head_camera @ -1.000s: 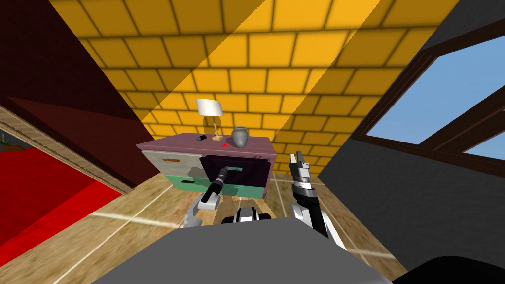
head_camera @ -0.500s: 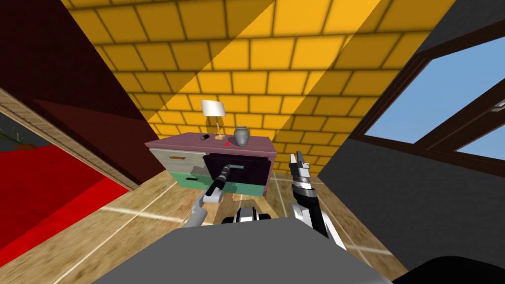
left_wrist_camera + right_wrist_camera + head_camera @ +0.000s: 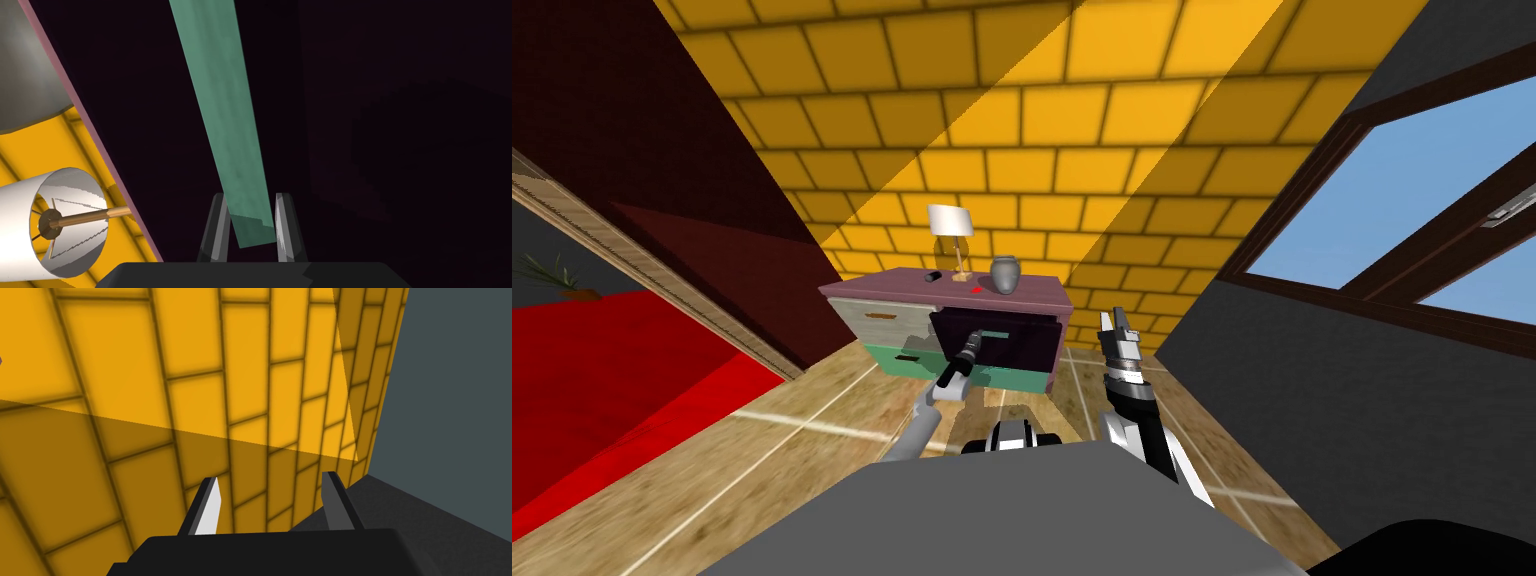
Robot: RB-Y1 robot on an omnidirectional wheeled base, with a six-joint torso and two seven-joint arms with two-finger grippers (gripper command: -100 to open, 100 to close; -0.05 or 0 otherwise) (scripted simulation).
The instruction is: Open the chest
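Items as I see them from the console, largest first:

1. Yellow brick wall [image 3: 1072, 130], at the far side of the room; a window [image 3: 1412, 200] is on the dark wall at right
2. Wooden floor [image 3: 812, 420], between me and the furniture
3. Chest [image 3: 1032, 288], standing against the yellow wall, ahead and slightly left of centre. It has a mauve top, a pale grey drawer [image 3: 882, 318] upper left and green fronts below
4. Dark purple drawer [image 3: 1027, 345], upper right of the chest; its front appears to stand nearer to me than the grey one beside it
5. Left arm: forearm stretched forward and away from me, left gripper [image 3: 974, 340] [image 3: 250, 196] at the dark drawer's front. Its fingers are closed narrowly on the end of the green handle, one blade on each side
6. Right arm: forearm raised at the chest's right, well apart from it, with the right gripper [image 3: 1115, 320] [image 3: 270, 477] pointing at the far wall. Its fingers are parted and hold nothing
7. Lamp [image 3: 950, 222] [image 3: 20, 230], white shade on a thin stem, on the chest top at the far edge
8. Grey vase [image 3: 1004, 274], just right of the lamp
9. Green handle [image 3: 997, 337] [image 3: 220, 115], a flat bar on the dark drawer
10. Small dark cylinder [image 3: 934, 276], lying left of the lamp's foot
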